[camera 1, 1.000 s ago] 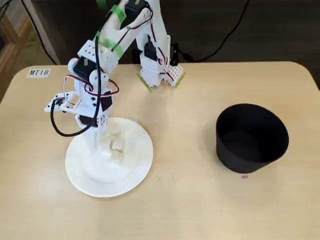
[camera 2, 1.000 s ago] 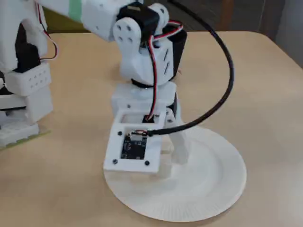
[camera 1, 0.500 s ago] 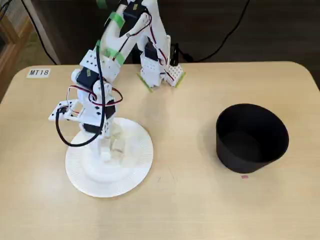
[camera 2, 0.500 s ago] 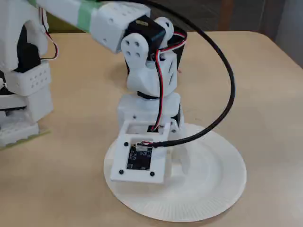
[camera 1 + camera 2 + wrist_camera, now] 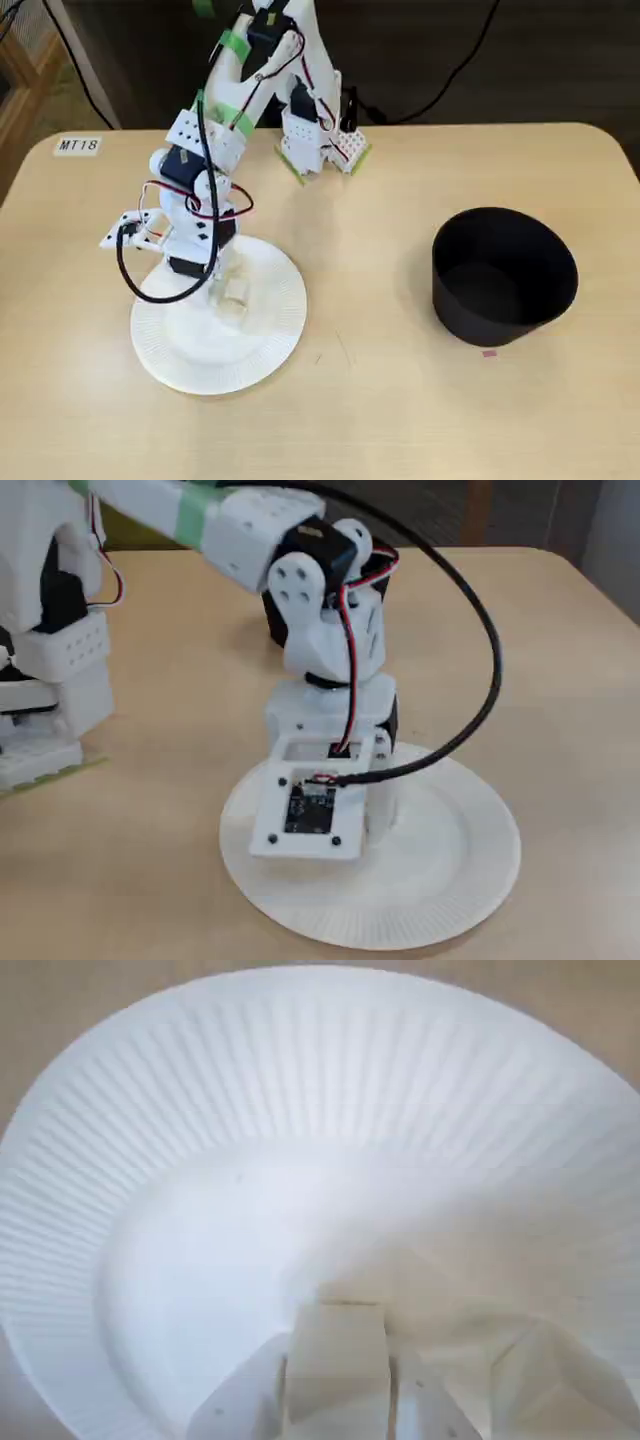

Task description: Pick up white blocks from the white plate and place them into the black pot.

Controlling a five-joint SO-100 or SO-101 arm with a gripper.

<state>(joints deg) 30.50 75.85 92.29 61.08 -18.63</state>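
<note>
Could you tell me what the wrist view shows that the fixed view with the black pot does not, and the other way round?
Only the wrist view shows a white block clamped between the pincer fingers, above the plate. Only that fixed view shows the black pot standing apart to the right, the arm's base at the table's far edge and the MT18 label. Both show the white plate with its ribbed rim.
</note>
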